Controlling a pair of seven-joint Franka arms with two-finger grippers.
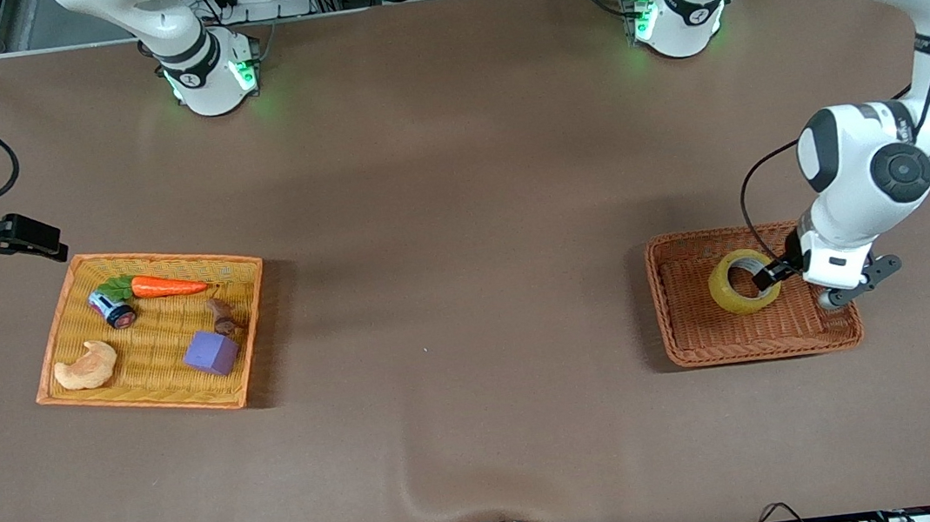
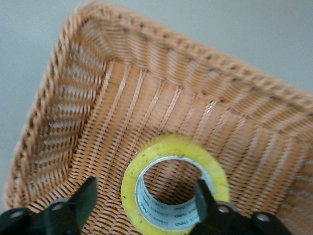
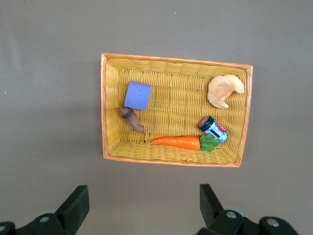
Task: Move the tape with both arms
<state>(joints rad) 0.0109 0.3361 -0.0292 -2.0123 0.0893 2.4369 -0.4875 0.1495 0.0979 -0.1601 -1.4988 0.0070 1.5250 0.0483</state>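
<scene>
A: Where is the tape [image 1: 743,282]?
B: In the brown basket [image 1: 684,341], at the left arm's end of the counter [image 1: 459,209]. The left pincer [image 2: 144,208] stands released, one finger inside the ring.
A: The step?
B: Apparently placement, just finished; next, lift clear without snagging. The right pincer [image 3: 142,208] waits spread above the yellow basket [image 3: 105,107].

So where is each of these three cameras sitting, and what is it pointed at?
Front view: high across the table, facing both arms; left hand at the tape in the brown basket.
Left wrist view: on the left arm, looking down on tape and basket, open fingers showing.
Right wrist view: on the waiting right arm, over the orange tray, open fingers showing.
Shared: front and left wrist both show the tape.
</scene>
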